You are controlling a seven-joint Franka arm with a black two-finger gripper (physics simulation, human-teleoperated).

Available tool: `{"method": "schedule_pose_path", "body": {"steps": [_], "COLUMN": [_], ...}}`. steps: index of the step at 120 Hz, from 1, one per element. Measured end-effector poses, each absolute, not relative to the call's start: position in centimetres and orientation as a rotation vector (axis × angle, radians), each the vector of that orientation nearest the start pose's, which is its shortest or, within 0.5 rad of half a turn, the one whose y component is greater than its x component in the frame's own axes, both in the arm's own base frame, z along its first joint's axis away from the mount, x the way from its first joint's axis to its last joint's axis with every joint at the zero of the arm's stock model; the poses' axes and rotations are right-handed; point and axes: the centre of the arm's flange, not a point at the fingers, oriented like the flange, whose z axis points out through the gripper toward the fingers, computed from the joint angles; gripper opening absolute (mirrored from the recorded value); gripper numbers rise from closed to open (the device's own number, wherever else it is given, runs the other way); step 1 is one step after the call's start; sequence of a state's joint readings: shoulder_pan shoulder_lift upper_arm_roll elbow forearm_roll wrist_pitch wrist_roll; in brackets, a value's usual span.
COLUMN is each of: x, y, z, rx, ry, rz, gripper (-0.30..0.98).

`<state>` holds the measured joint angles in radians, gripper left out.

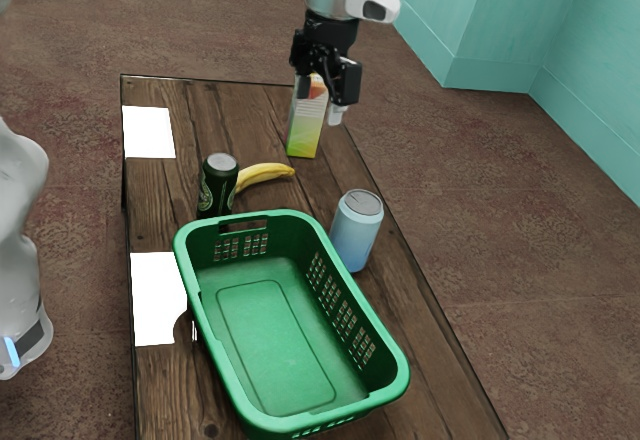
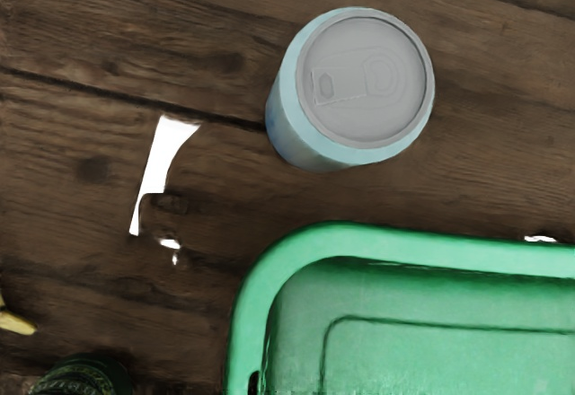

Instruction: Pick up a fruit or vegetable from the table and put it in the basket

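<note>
My gripper (image 1: 326, 88) is over the middle of the table, open, with a gap between its fingers and nothing held. The yellow banana (image 1: 264, 174) lies on the table, partly hidden behind a dark green can. Nearer the exterior view's bottom stands the green basket (image 1: 275, 343), with nothing inside. In the wrist view, the banana's tip (image 2: 16, 323) pokes in beside the dark can, and the basket (image 2: 307, 244) appears next to the light blue can.
The dark can (image 1: 217, 186) stands between banana and basket. A light blue can (image 1: 357, 230) is upright by the basket's far corner. A green and orange carton (image 1: 306, 125) stands behind the banana, overlapped by my gripper. Bare wood (image 1: 240, 120) lies beside the carton.
</note>
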<state>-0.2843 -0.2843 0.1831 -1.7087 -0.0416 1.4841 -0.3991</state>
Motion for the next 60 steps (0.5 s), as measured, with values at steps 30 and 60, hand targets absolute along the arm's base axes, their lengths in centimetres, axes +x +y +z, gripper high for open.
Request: {"method": "schedule_pose_path", "body": {"steps": [30, 60], "x": [45.5, 44.8], "y": [2.1, 14.3], "z": [65.8, 62.3], "rx": [-3.041, -2.638], "ry": [-1.101, -1.749], "rz": [0.134, 0.240], "gripper": [0.69, 0.69]}}
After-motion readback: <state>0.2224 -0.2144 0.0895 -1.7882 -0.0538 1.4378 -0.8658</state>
